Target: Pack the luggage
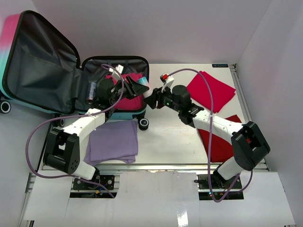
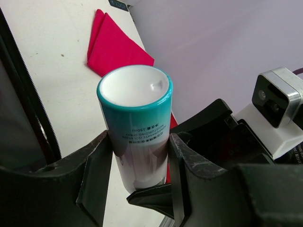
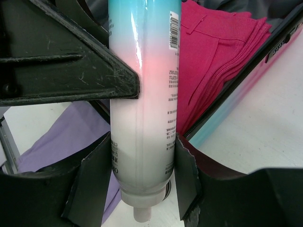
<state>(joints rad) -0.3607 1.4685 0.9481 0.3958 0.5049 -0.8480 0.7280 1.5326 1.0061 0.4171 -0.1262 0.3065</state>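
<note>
Luggage [image 1: 42, 61] open, lid thrown back to the left, base half carrying folded pink clothes [image 1: 130, 101]. At the luggage's right rim, bottle [image 2: 137, 118] bridged between both arms, long axis running across the rim toward the open base. Left gripper [image 2: 139, 142] nearer the luggage, clamped just behind the teal end; right gripper [image 3: 142, 142] clamped near the white nozzle end. Probably a handover, then leftward into the base

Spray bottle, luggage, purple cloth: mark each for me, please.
spray bottle [image 2: 137, 137], left wrist view, its printed side wall.
luggage [image 1: 42, 61], top external view, open lid's grey lining.
purple cloth [image 1: 113, 141], top external view, its middle.
</note>
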